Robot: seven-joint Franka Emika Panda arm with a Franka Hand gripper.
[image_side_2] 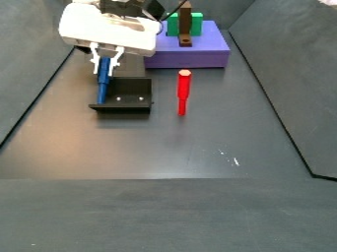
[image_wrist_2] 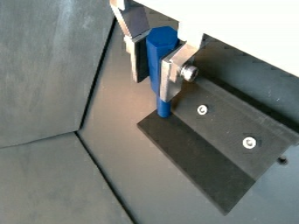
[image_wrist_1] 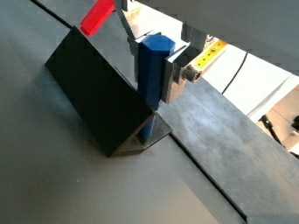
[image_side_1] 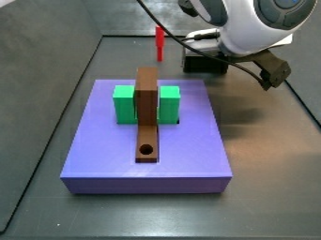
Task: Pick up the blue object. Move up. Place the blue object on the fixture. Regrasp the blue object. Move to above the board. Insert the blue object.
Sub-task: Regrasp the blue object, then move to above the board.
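Note:
The blue object (image_wrist_2: 160, 61) is a slim blue peg standing upright, with my gripper (image_wrist_2: 156, 83) shut on its upper half. Its lower end touches the base plate of the fixture (image_wrist_2: 222, 149), next to the dark upright wall (image_wrist_1: 93, 96). In a wrist view the silver fingers (image_wrist_1: 176, 79) flank the blue object (image_wrist_1: 153, 74). In a side view the gripper (image_side_2: 104, 61) holds the blue object (image_side_2: 102, 71) over the fixture (image_side_2: 121, 96). The brown board (image_side_1: 148, 117) with its round hole lies on the purple platform (image_side_1: 150, 159), far from the gripper.
A red peg (image_side_2: 184, 92) stands upright on the floor beside the fixture and also shows as the red peg (image_side_1: 160, 42). Green blocks (image_side_1: 126, 105) flank the board. The robot's white wrist (image_side_1: 251, 28) hangs over the fixture (image_side_1: 205, 64).

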